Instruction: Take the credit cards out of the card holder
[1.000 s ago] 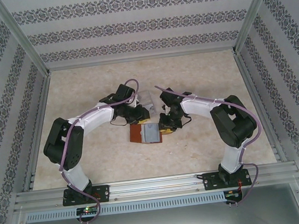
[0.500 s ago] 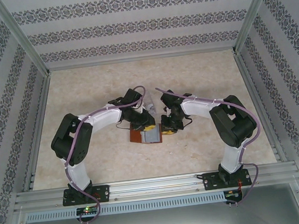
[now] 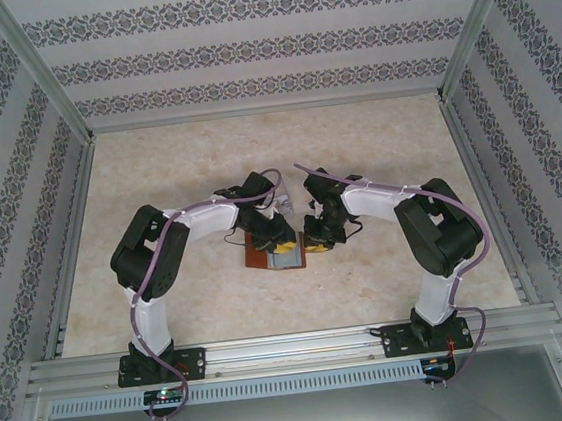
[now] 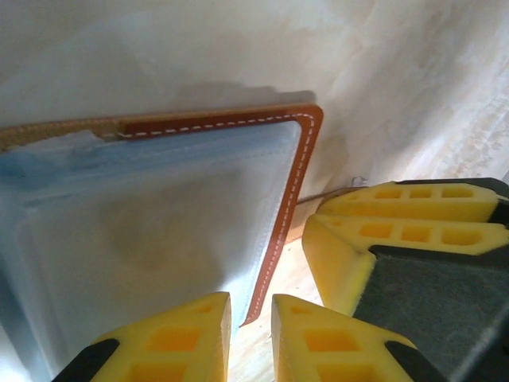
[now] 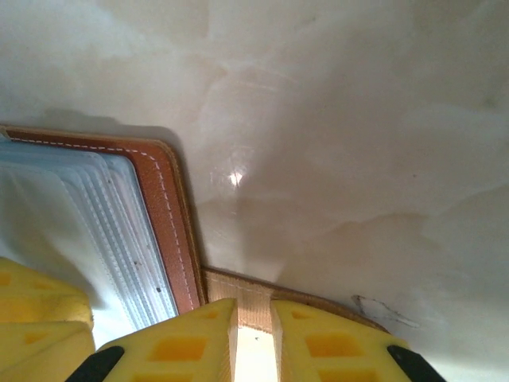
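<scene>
From my remote station, both arms lean in over the card holder (image 3: 278, 260), which lies open and flat on the tabletop (image 3: 158, 183), around the middle from left to right and somewhat nearer the near edge than the far one. The left gripper (image 3: 277, 241) hangs over the holder's far part and the right gripper (image 3: 315, 247) sits at its right edge, the two heads close together. On my right wrist camera the yellow fingers (image 5: 318, 342) stand almost together with the tan strap tab (image 5: 253, 306) running straight into the slit between them, so I read that gripper as clamped on the tab. On my left wrist camera the left fingers (image 4: 187, 338) leave a narrow slit, and the holder's stitched reddish-brown border (image 4: 278, 231) runs down into it. I cannot tell whether they pinch it or merely straddle it. The grey-blue pockets (image 4: 151, 231) face up, their pale layered edges (image 5: 119, 231) stacked against the leather. I cannot tell credit cards from pocket edges there.
</scene>
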Controlling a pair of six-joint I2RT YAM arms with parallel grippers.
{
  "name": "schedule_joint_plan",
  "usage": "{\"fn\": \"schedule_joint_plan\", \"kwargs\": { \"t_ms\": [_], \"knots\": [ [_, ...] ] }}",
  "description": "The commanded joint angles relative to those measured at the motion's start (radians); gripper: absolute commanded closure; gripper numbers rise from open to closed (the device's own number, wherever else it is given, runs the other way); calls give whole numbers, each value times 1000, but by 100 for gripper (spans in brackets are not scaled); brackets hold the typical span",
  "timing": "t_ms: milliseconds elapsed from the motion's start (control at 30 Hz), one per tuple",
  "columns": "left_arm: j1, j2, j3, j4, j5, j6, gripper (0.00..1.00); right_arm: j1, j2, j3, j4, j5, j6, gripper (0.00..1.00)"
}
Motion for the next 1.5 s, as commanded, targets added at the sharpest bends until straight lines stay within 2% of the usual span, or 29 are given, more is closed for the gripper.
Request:
{"fn": "schedule_joint_plan", "kwargs": {
  "t_ms": [0, 167, 467, 667, 767, 1467],
  "knots": [
    [-13, 15, 29, -19, 16, 10, 80, -14, 21, -21, -16, 36, -17, 79],
    [-13, 22, 49, -104, -50, 59, 78, -14, 18, -22, -11, 31, -14, 79],
    [-13, 13, 67, -222, -162, 128, 83, -14, 21, -17, -11, 29, -13, 79],
    [-13, -4, 58, -226, -174, 135, 94, -12, 21, -12, -12, 29, -11, 79],
    [-13, -11, 49, -230, -189, 137, 96, -12, 20, -7, -17, 30, -11, 79],
    [20, -85, -25, -194, -207, 127, 100, -9, 18, 2, -35, 44, -10, 79]
  ]
}}
